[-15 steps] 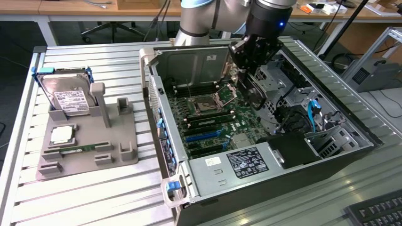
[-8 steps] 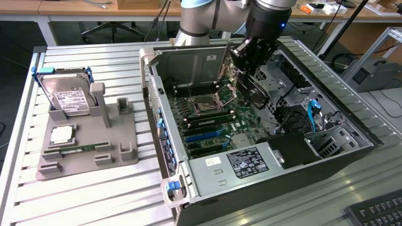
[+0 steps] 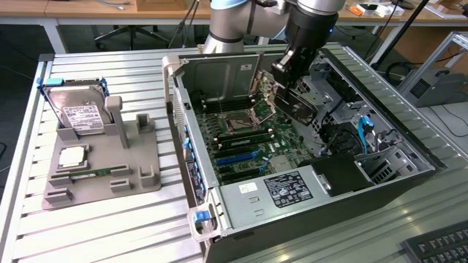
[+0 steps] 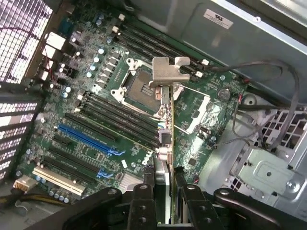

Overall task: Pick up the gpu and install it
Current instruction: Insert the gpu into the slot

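Observation:
My gripper is shut on the gpu, a green card with a black cooler face, and holds it tilted above the motherboard inside the open computer case. In the wrist view the gpu appears edge-on between my fingers. Its silver end bracket points away from the gripper, over the CPU socket. The card hangs clear of the board. The blue expansion slots lie off to one side of it.
A grey holder on the exterior view's left carries a hard drive, a processor and a memory stick. Inside the case are drive cages, cables and a black power supply. A keyboard lies at the front right.

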Tool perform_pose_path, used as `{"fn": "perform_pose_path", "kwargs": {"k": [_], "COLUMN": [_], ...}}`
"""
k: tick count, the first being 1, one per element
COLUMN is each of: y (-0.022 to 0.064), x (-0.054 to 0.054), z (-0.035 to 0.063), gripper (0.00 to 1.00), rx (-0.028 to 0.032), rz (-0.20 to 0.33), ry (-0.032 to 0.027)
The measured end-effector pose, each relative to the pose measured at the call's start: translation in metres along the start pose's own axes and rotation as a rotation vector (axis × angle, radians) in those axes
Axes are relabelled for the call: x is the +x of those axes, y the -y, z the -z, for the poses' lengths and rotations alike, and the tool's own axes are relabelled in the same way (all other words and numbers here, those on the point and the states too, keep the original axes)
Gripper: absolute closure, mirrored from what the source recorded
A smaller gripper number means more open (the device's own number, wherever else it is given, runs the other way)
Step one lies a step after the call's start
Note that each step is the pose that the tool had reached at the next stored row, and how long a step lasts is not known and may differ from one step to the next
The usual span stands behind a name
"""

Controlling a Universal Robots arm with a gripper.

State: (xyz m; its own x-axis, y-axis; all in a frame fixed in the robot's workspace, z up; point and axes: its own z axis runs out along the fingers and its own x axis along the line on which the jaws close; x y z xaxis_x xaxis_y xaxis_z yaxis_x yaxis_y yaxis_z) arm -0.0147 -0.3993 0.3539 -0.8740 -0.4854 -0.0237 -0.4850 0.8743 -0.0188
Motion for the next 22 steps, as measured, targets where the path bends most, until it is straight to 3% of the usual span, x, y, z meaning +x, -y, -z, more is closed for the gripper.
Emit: {"fn": "perform_pose_path", "kwargs": {"k": [4,11,22], "y": [0.0000,-0.0001,-0.0002], "x": [0.0001,0.0001,0.0002], "z": [-0.0026,-0.0052,-0.0099], "gripper": [0.73,0.73,0.73], "rx": [-0.0029,-0.0059,-0.0117], "rz": [0.123,0.251,0.494], "ry": [0.0023,0.0047,0.0093]}}
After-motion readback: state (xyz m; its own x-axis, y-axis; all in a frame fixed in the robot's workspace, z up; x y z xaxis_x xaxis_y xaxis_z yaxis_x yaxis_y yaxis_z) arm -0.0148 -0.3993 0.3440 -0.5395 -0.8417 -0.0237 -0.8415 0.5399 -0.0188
